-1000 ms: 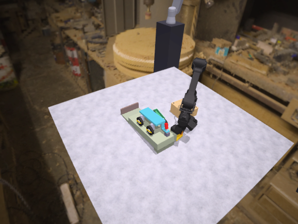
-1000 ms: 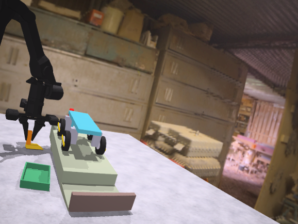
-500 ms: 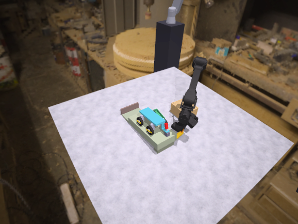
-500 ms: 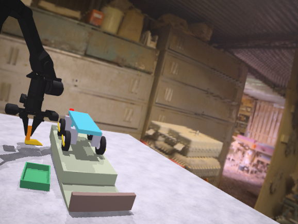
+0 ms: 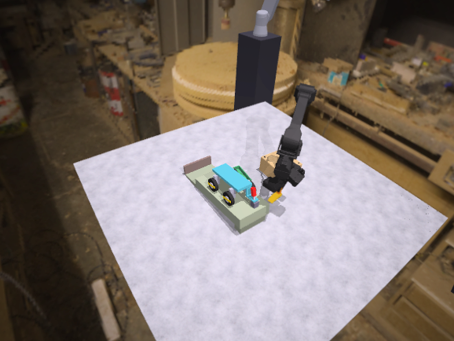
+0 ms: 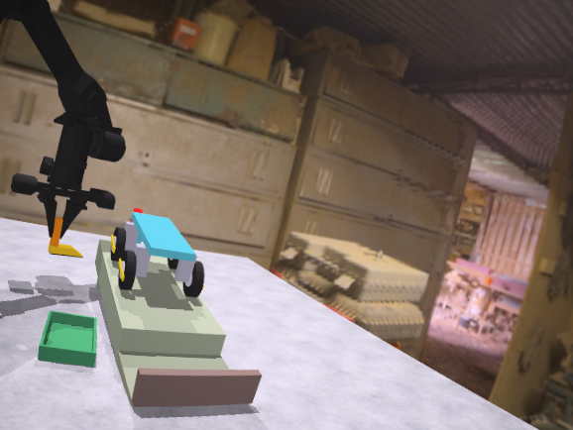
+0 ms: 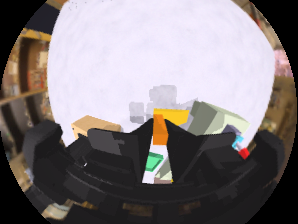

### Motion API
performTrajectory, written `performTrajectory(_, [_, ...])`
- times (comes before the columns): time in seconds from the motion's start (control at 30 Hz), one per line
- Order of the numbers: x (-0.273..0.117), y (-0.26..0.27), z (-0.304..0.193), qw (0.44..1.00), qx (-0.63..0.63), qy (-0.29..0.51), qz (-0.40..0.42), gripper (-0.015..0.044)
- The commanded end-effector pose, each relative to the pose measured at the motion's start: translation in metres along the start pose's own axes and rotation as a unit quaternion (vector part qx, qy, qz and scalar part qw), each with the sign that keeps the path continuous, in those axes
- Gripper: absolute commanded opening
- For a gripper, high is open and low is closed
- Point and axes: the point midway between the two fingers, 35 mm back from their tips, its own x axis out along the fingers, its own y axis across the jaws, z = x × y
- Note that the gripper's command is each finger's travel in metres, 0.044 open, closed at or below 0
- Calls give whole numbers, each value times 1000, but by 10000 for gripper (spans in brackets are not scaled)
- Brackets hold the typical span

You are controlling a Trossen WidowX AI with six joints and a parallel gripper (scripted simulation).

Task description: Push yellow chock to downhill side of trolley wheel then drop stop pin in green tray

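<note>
My gripper [image 5: 280,191] [image 6: 57,232] [image 7: 157,121] is shut on the orange handle of the yellow chock [image 5: 274,197] [image 6: 65,251] [image 7: 176,116]. The chock hangs above the table, its shadow apart from it, beside the ramp's uphill end. Its black base is not visible. The trolley [image 5: 232,177] [image 6: 164,235], with a light-blue top, stands on the pale green ramp [image 5: 251,221] [image 6: 164,323] [image 7: 216,120]. The red-headed stop pin [image 5: 254,192] [image 6: 138,211] [image 7: 244,152] stands at its uphill end. The green tray [image 6: 91,358] [image 7: 154,161] lies beside the ramp, partly hidden behind the trolley in the top view.
A brown end board [image 5: 198,164] [image 6: 197,388] stands across the ramp's low end. A tan box [image 5: 267,166] [image 7: 95,125] stands on the table behind the gripper in the top view. The ramp has no raised side edge between the chock and the trolley's wheels.
</note>
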Motion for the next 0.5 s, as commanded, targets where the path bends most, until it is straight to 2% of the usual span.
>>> performTrajectory(0.0, [-16, -2, 0, 1000, 0, 0, -7, 0])
performTrajectory(0.47, [-54, -3, 1, 1000, 0, 0, -7, 0])
